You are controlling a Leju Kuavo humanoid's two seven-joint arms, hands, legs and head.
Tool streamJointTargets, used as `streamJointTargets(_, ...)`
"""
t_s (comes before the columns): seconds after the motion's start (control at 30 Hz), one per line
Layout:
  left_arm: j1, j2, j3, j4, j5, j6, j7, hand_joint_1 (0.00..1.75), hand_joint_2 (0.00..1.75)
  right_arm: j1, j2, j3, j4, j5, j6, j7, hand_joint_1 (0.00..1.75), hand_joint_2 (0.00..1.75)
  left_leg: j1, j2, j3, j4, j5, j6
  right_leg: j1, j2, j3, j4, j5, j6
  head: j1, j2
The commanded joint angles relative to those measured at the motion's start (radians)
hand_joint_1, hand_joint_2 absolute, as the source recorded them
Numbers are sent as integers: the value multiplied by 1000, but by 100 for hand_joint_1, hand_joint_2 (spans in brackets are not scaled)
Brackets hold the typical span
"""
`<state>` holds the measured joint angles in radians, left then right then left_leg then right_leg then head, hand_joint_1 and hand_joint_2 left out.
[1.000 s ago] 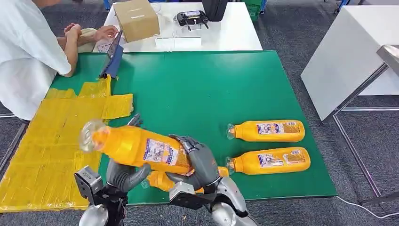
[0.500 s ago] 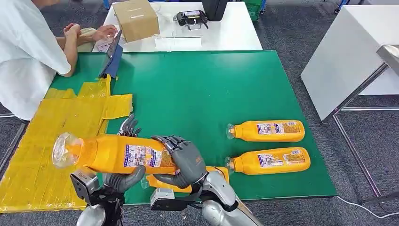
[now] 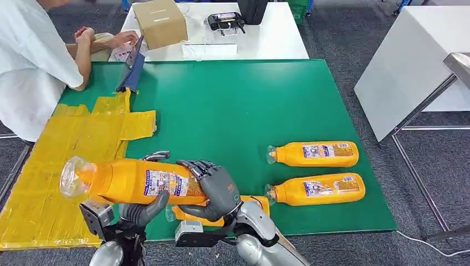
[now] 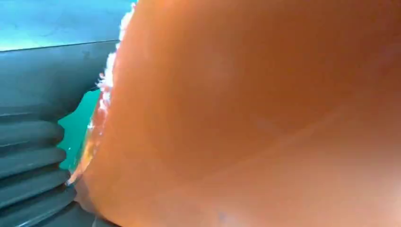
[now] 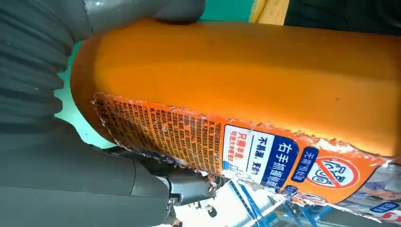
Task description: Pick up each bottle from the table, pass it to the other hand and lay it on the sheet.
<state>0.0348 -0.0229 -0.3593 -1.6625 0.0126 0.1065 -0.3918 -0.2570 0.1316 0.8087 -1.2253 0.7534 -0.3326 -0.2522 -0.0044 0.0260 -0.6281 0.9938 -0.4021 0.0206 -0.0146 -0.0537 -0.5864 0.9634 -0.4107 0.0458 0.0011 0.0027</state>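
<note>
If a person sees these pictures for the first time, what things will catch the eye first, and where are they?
First, the big orange bottle held lying sideways between the left hand and the right hand at the near table edge, its cap over the yellow sheet. Next, two more orange bottles lying side by side on the green table to the right. A person in white sits at the far left.

Even, bright light fills the head view, seemingly from overhead, and shadows are faint. The green table shows no glare; the white table at 12 o'clock is bright but not washed out. Lines stay straight toward the edges. In the left wrist view the held bottle is a soft orange blur, far out of focus. In the right wrist view its label reads sharply, blurring toward 4 o'clock
</note>
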Motion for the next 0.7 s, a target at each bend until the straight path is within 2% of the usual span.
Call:
streamJointTargets(0.03, -120, -26, 36, 64, -62, 77, -9, 175, 175, 25, -35, 47, 56, -14, 16, -13, 175, 175, 2, -6, 5, -1, -1, -1, 1, -1, 7, -2, -2, -2, 0, 0)
streamJointTargets(0.07, -131, -23, 37, 68, -103, 109, -13, 175, 175, 34, -31, 29, 46, -32, 3, -13, 159, 175, 2, -8, 7, 0, -2, -2, 1, -2, 9, -1, -3, -2, 0, 0)
streamJointTargets(0.1, -143, -22, 38, 76, -173, 173, -20, 175, 175, 43, -28, 14, 34, -46, -10, -20, 0, 175, 2, -7, 4, 0, -1, -1, 1, -1, 6, -1, -2, -2, 0, 0)
streamJointTargets(0.13, -163, -12, 33, 87, -288, 260, -21, 175, 175, 55, -27, -5, 16, -51, -22, -15, 0, 175, 2, -8, 6, 0, -1, -2, 1, -1, 8, -1, -3, -2, 0, 0)
streamJointTargets(0.17, -185, -6, 37, 123, -530, 413, 11, 175, 175, 59, -31, -9, 4, -51, -21, -14, 0, 175, 2, -8, 3, -1, 0, -1, 1, -3, 6, -1, -2, -2, 1, 0)
streamJointTargets(0.23, -217, 3, 42, 156, -593, 436, 32, 175, 175, 69, -41, -17, -15, -51, -18, -14, 0, 175, 1, -8, 4, -1, 0, -1, 1, -3, 5, -1, -2, -2, 0, 0)
streamJointTargets(0.43, -214, 0, 37, 158, -596, 439, 29, 175, 175, 71, -41, -16, -15, -51, -18, -14, 0, 175, 1, -3, 4, 0, -1, -1, 0, 2, 6, -1, -1, -1, 0, 0)
streamJointTargets(0.5, -236, 5, 39, 202, -779, 482, 128, 175, 175, 78, -42, -26, -22, -39, -23, 0, 0, 175, 1, -3, 5, 0, -2, -1, 1, 3, 7, -1, -2, -2, 0, 0)
streamJointTargets(0.57, -307, 37, 76, 328, -1152, 522, 316, 175, 175, 85, -57, -32, -47, 7, 3, 47, 0, 175, 0, -4, 2, -1, 0, -1, 0, 0, 4, -1, -1, -1, 0, 0)
streamJointTargets(0.6, -335, 49, 91, 377, -1267, 534, 366, 175, 175, 88, -63, -35, -57, 17, 9, 57, 0, 175, 1, -5, 5, -1, 0, -1, 0, 0, 6, -1, -2, -2, 0, 0)
streamJointTargets(0.63, -390, 80, 118, 487, -1544, 510, 524, 175, 175, 82, -69, -32, -66, 47, 38, 86, 0, 175, 1, -5, 4, -1, 0, -1, 0, -1, 5, -1, -1, -1, 0, 0)
streamJointTargets(0.67, -444, 142, 68, 567, -1583, 498, 607, 175, 175, 76, -75, -30, -69, 75, 41, 105, 0, 175, 1, -6, 6, -1, 0, -2, 0, 0, 8, -1, -2, -2, 1, 0)
streamJointTargets(0.7, -511, 221, -66, 651, -1583, 490, 761, 175, 175, 65, -79, -23, -67, 103, 50, 120, 0, 0, 1, -4, 4, -1, 0, -2, 0, 1, 6, -1, 0, -2, 0, 0)
